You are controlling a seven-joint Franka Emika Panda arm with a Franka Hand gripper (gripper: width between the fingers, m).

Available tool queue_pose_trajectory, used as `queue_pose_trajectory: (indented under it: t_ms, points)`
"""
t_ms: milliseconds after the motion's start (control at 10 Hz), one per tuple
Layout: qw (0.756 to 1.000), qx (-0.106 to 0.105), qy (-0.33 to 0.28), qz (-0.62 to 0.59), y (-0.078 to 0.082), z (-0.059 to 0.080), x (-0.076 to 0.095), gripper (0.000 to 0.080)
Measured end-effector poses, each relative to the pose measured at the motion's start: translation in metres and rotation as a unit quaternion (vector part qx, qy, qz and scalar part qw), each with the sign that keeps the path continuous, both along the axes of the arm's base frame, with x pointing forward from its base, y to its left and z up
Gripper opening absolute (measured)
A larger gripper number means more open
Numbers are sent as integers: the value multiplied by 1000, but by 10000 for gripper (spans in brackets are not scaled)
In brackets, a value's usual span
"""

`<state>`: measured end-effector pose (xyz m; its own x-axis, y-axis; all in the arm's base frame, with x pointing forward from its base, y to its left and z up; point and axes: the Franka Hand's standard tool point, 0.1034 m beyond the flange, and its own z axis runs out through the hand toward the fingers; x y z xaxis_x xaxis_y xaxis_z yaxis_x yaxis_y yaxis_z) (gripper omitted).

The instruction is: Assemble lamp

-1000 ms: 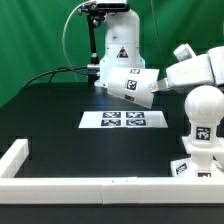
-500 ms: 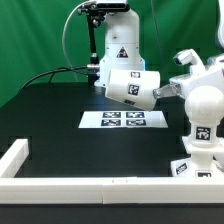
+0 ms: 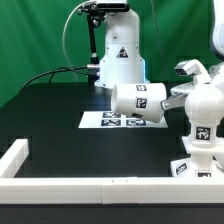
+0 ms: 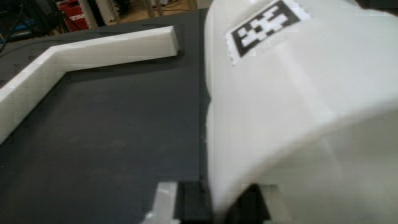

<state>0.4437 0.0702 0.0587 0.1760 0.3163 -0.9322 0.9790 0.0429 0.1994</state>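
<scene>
A: Where the black table (image 3: 60,120) meets its white border rail (image 3: 20,155), what stands on it?

B: The bulb (image 3: 205,105), seated on the base (image 3: 197,160), at the exterior view's right.

A: And the shade (image 3: 141,102)?

B: Airborne, lying sideways above the marker board (image 3: 112,122), just beside the bulb.

A: Gripper (image 4: 214,200) condition?

B: Fingers pinching the shade's wall.
</scene>
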Motion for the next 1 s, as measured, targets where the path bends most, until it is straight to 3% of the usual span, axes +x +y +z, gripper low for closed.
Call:
queue_pose_trajectory:
  t_ms: [400,700,1000]
  points:
    - [1000,4,23,-17,-7,-13,4,36]
    - [999,40,26,-16,-4,-24,10,36]
    - [999,42,25,-14,-2,-24,10,40]
